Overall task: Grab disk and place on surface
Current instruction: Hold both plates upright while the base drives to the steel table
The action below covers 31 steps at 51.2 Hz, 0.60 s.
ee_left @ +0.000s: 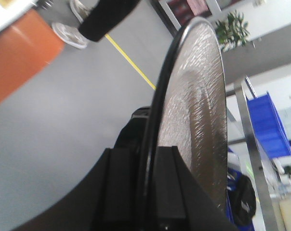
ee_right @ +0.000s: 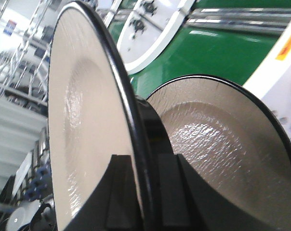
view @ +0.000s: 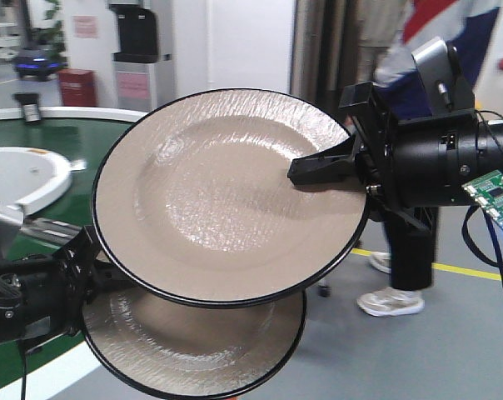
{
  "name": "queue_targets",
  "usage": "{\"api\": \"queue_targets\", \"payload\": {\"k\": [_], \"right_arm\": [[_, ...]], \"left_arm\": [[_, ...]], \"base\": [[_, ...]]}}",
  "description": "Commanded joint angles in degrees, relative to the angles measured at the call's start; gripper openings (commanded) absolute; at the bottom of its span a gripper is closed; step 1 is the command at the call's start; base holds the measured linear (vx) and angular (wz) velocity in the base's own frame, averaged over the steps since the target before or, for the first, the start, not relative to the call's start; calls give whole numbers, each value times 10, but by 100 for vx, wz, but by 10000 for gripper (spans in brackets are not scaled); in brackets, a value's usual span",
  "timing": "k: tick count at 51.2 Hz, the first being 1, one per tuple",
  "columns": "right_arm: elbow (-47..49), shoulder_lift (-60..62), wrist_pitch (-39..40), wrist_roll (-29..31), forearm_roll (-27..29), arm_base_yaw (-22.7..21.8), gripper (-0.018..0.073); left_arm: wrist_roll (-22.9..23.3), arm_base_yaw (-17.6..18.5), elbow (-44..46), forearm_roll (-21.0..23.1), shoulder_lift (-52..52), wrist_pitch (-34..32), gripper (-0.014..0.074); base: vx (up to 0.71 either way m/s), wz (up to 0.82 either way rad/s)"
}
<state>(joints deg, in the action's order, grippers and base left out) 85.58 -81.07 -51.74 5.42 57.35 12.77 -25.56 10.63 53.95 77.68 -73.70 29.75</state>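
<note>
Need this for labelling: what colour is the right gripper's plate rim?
Black rim on a beige plate; clearest in front view.

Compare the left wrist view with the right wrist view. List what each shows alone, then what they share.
Left wrist only: a grey floor with a yellow line, a person's shoe, a blue bin and a potted plant.
Right wrist only: the green conveyor belt, and the left plate beyond the right plate.
Shared: each shows its own pincer, the left pincer or the right pincer, shut on the black rim of a beige plate seen edge-on.
</note>
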Motion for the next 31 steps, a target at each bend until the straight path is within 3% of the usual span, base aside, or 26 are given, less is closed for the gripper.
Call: {"api": "queue_targets", "payload": {"k": [1,31], "right_arm": [[24,23,45,-2,59,-2,-6],[24,23,45,-2,59,-2,-6]], "left_arm": [[9,3,20,50,21,0,1],[9,3,20,50,21,0,1]], "base": [[-1,-54],[8,-51]]}}
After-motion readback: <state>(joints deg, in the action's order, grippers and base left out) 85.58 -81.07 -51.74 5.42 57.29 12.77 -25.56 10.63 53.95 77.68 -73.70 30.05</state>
